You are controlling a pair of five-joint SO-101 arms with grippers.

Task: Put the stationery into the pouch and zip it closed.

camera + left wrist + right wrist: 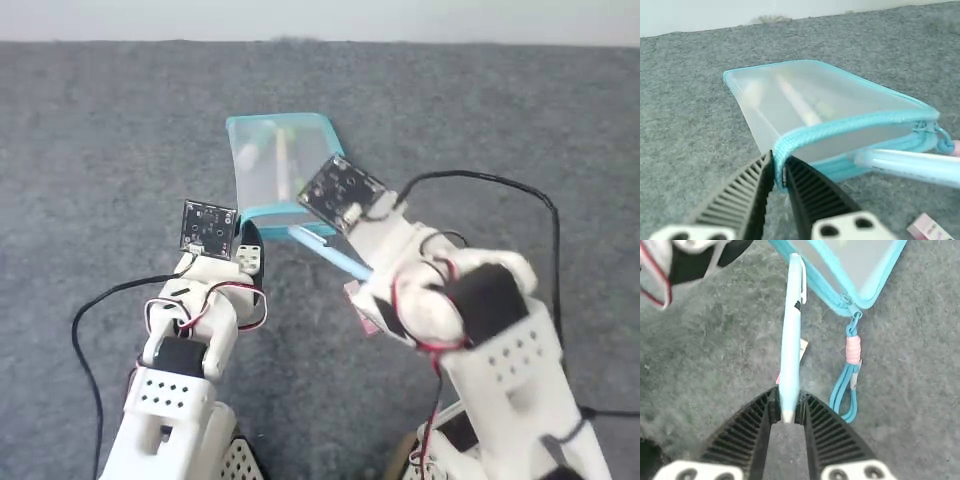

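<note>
Slippage is the risk: the left gripper (779, 175), fingers pinched on the teal zip edge of the pouch (830, 105), could lose it, letting the mouth sag so the pen (791, 330) jams. The right gripper (787, 412) clamps the pen's far end; its long axis points at the pouch, clip end at the mouth.

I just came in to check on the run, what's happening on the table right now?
The left tool pinches the teal rim of the clear pouch at its open mouth. The right tool grips a light blue pen by one end, its other end at that mouth. Some stationery already lies inside, a small pink item sits on the grey table, and the pouch is not yet zipped.
</note>
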